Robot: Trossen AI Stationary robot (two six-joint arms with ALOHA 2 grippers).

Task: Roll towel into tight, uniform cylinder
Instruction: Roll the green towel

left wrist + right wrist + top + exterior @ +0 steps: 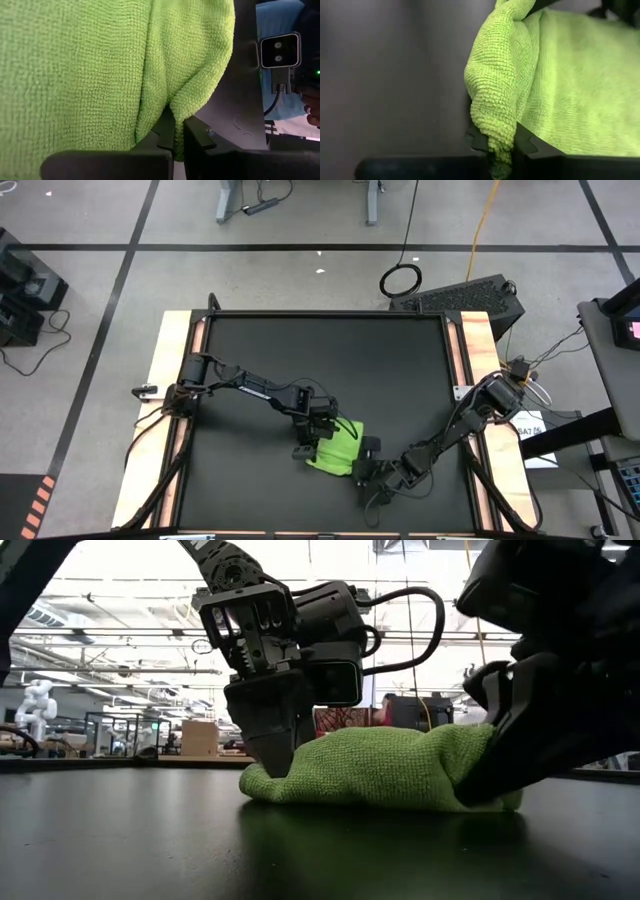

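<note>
the black mat (300,350) covers the table, and the towel (338,448) lies bunched on its near part, between the two grippers. the left gripper (309,442) is at one end of the towel, its fingers (167,131) closed on a fold of the cloth. the right gripper (366,460) is at the other end, its fingers (530,145) also pinched on a towel edge.
</note>
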